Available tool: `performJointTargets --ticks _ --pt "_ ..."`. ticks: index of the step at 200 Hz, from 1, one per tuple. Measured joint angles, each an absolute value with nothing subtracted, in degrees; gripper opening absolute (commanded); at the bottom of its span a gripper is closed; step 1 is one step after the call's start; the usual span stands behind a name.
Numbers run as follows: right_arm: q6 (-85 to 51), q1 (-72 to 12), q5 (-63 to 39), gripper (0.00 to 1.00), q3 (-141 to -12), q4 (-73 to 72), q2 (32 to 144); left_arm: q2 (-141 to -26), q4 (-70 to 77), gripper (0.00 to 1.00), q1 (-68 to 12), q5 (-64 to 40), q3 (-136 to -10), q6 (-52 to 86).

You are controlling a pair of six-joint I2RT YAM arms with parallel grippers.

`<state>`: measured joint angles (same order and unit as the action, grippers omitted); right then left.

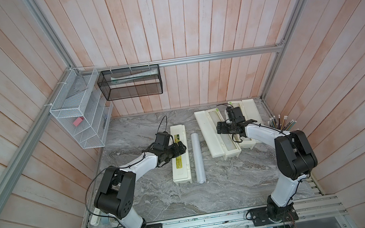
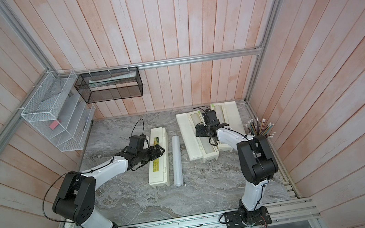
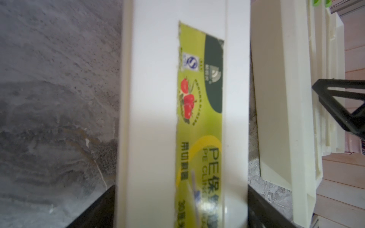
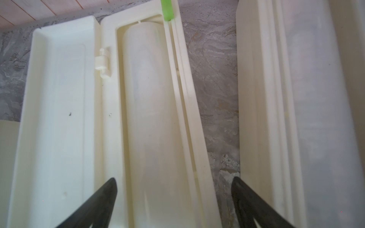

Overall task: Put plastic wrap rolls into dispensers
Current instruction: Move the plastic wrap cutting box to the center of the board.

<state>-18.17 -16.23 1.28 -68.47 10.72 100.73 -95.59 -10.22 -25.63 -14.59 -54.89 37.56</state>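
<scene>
Left wrist view is showing the left gripper (image 3: 181, 186) straddling the closed dispenser (image 3: 150, 98), with one black finger running down each long side of its cream lid. Whether the fingers are pressing on the box or standing just clear of it, I cannot tell. Its yellow-green label (image 3: 199, 118) is facing up. In both top views this dispenser is lying near to far on the grey marbled table (image 1: 211, 194), left of the middle. A loose plastic wrap roll (image 1: 198, 158) is lying on the table just right of it, parallel to it and not touching it.

Toward the far right, two opened dispensers are lying side by side with their lids folded flat. The right gripper (image 4: 174, 178) is hovering above them, its fingers spread wide and gripping nothing. Between those fingers the left open dispenser (image 4: 59, 118) is holding a seated roll (image 4: 150, 118) in its trough, its lid hinged out to the left. The right open dispenser (image 4: 262, 98) is holding a second seated roll (image 4: 320, 108). A cup of pencils (image 1: 282, 124) is standing at the table's right edge.
</scene>
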Motion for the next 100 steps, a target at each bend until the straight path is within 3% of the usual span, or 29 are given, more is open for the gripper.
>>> performJointTargets --ticks 23,100 --pt "-17.6 -16.4 0.9 0.98 -68.5 11.6 96.9 -95.6 -11.5 1.0 -25.7 -14.8 -55.1 37.8" --pt "-21.9 -22.8 1.7 0.98 -69.4 16.4 91.2 -91.5 -12.6 1.0 -25.7 -17.7 -55.3 37.3"
